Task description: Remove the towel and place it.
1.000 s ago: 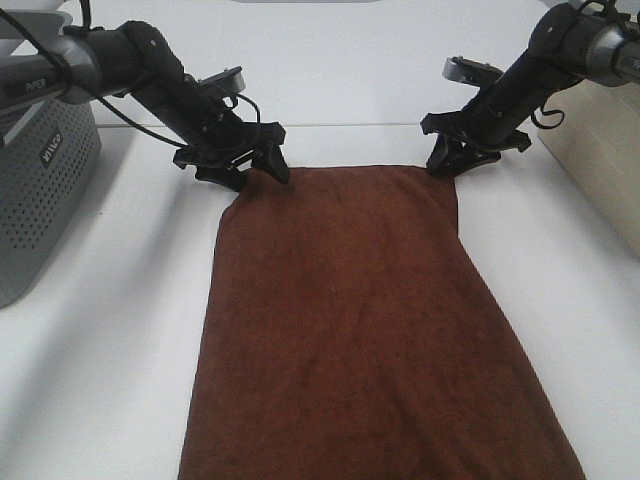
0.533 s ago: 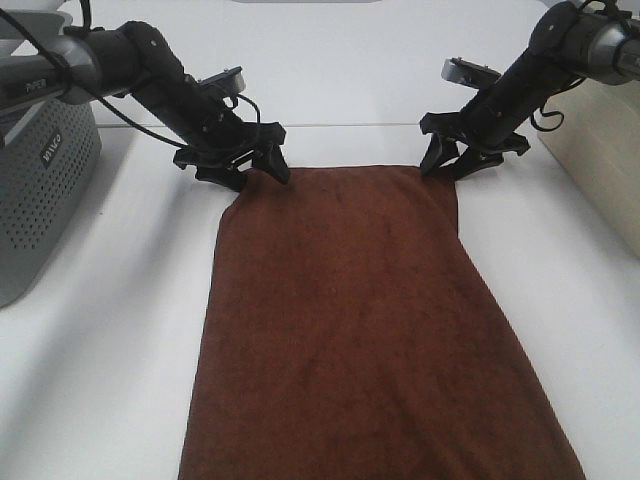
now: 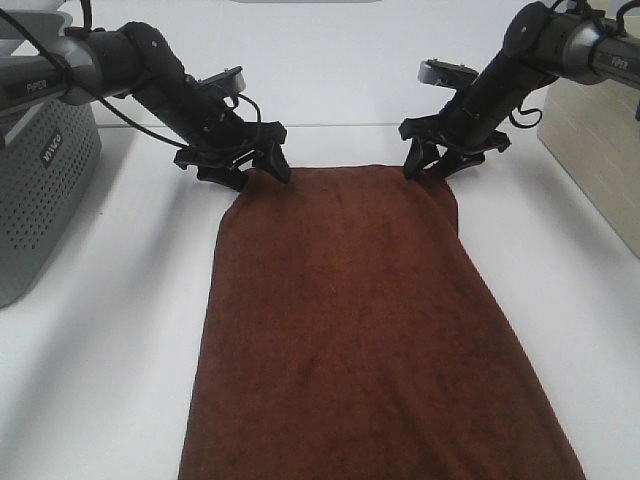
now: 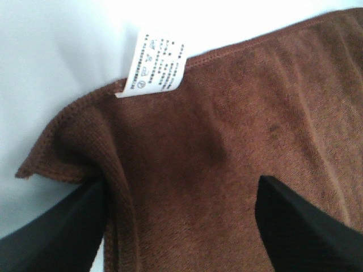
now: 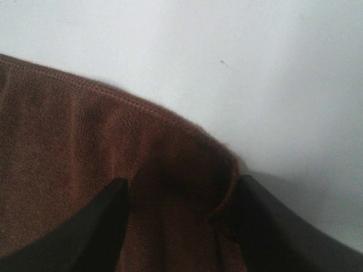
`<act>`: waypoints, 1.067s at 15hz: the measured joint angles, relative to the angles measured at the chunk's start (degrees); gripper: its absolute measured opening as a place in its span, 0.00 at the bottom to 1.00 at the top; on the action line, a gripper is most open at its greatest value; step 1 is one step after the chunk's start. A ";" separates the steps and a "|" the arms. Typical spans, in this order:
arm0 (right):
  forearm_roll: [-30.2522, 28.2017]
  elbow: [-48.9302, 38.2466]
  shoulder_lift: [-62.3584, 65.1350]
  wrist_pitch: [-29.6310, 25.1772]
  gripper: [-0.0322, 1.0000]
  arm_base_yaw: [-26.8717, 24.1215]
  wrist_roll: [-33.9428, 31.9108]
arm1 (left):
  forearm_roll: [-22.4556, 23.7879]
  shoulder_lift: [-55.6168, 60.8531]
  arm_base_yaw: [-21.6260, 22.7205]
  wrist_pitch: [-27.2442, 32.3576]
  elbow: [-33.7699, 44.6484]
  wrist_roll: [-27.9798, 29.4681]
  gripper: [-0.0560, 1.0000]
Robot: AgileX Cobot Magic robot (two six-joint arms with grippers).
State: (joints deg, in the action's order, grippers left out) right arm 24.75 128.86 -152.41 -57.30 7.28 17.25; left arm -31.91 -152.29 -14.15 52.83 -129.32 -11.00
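The towel [image 3: 350, 320], a dark reddish-brown plush cloth, lies spread flat on the white table [image 3: 100, 350], running from mid-table down past the near edge of the exterior high view. My left gripper [image 3: 258, 172] sits low at its far left corner. In the left wrist view the towel [image 4: 238, 124] lies between the open left gripper [image 4: 181, 184], puckered against one finger, near the white tag [image 4: 159, 65]. My right gripper [image 3: 430, 165] is at the far right corner. Its wrist view shows the right gripper [image 5: 182, 182] open around a small hump of towel [image 5: 68, 141].
A grey perforated basket [image 3: 40, 190] stands at the left edge of the table. A beige box [image 3: 600, 150] stands at the right edge. Bare white tabletop lies on both sides of the towel and beyond its far edge.
The right gripper has opened off the towel's far right corner and shifted a little left along the far edge. The left gripper and the towel have stayed put.
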 joint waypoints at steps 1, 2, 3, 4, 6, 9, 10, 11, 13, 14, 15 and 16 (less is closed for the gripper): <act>-0.74 0.00 0.00 0.40 0.48 0.00 0.00 | 0.11 0.00 0.00 -0.06 0.00 0.00 0.68; -1.55 0.00 0.00 0.69 0.39 -0.06 -0.06 | 0.29 0.00 0.00 -0.17 0.00 0.00 0.64; -2.41 0.00 0.00 0.92 0.29 -0.11 -0.06 | 0.34 -0.11 0.00 -0.34 0.00 0.00 0.59; -2.41 0.00 0.00 0.92 0.29 -0.11 -0.06 | 0.34 -0.11 0.00 -0.34 0.00 0.00 0.59; -3.21 0.00 -0.06 1.03 0.12 -0.17 -0.52 | 1.66 -0.29 0.00 -0.34 0.00 0.06 0.41; -3.61 0.00 -0.06 1.03 0.04 -0.17 -0.92 | 3.84 -0.46 0.00 -0.34 0.06 0.06 0.07; -4.24 0.00 -0.06 1.03 0.04 -0.11 -0.92 | 4.24 -0.52 0.00 -0.52 0.06 0.06 0.05; -4.41 0.00 0.06 1.09 0.04 -0.11 -0.92 | 4.58 -0.52 0.00 -0.74 0.06 0.06 0.05; -5.73 1.83 -0.11 0.57 0.04 0.06 -0.92 | 5.50 -0.52 -0.17 -2.35 0.06 -0.06 0.05; -7.33 3.50 -0.46 0.40 0.04 0.23 -0.92 | 6.30 -0.52 -0.40 -2.92 -0.52 -0.80 0.05; -9.00 5.61 -1.09 0.40 0.04 0.29 -0.92 | 6.93 -0.86 -0.40 -3.44 -1.60 -1.72 0.05; -10.37 7.45 -1.78 0.29 0.04 0.29 -0.92 | 7.79 -1.32 -0.40 -3.72 -3.21 -2.18 0.05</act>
State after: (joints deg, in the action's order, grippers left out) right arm 14.38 136.31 -154.18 -57.01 7.56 16.33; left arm -24.12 -153.61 -14.55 49.10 -132.53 -13.18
